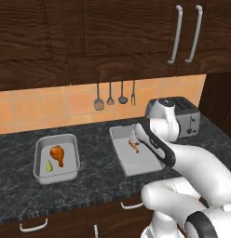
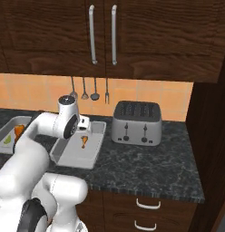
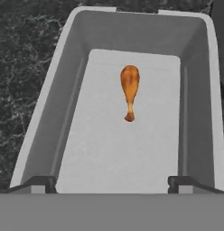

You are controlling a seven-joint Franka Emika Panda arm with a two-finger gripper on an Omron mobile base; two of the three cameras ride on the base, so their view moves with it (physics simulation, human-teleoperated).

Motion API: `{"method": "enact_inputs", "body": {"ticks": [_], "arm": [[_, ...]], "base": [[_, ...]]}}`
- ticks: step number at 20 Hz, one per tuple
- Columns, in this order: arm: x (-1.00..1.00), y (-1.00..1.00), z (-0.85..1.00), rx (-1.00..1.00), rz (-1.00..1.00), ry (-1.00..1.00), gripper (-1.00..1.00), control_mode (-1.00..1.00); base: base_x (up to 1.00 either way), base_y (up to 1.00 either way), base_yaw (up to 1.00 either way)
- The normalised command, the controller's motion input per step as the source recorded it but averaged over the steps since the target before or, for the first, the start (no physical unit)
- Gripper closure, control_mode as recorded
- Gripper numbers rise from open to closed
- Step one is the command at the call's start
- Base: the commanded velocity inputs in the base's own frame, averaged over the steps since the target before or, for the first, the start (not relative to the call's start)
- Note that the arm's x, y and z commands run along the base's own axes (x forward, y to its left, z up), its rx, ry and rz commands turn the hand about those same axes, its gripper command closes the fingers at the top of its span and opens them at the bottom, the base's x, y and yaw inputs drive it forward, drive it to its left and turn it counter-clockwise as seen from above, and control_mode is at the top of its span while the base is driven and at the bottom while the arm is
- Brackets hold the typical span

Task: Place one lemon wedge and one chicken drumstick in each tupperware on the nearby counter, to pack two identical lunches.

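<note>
Lying on the smooth pale floor of the right tupperware [image 3: 195, 90], a glossy orange-brown chicken drumstick [image 3: 129, 90] points its thin bone end toward the open, empty claw [image 3: 113, 182], with bare floor all around it. The left base view shows the left tupperware [image 1: 71, 139] on the speckled worktop [image 1: 98, 181], holding another drumstick [image 1: 57, 154] and a pale lemon wedge [image 1: 49, 165]. A silver toaster [image 2: 136, 122] stands near.

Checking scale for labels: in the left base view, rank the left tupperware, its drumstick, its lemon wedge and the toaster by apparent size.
1. Left tupperware and toaster: too close to rank, toaster partly hidden by the arm.
2. Chicken drumstick.
3. Lemon wedge.
</note>
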Motion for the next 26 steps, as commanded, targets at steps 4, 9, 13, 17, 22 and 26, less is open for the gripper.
{"method": "enact_inputs", "body": {"ticks": [4,9,13,17,22,26], "arm": [[-0.91,-0.29,0.68,0.05,-0.11,-0.02,-1.0,-1.0],[-0.93,-0.07,0.29,-0.01,-0.18,-0.09,-1.0,-1.0],[-0.53,-0.01,0.41,0.0,-0.16,-0.02,-1.0,-1.0],[-0.55,-0.04,0.34,-0.08,-0.03,-0.08,-1.0,-1.0],[-0.64,-0.31,0.0,0.05,0.04,-0.21,-1.0,-1.0],[-0.37,-0.05,-0.27,-0.03,0.08,-0.1,-1.0,-1.0]], "base": [[0.0,0.0,0.0],[0.0,0.0,0.0],[0.0,0.0,0.0],[0.0,0.0,0.0],[0.0,0.0,0.0],[0.0,0.0,0.0]]}}
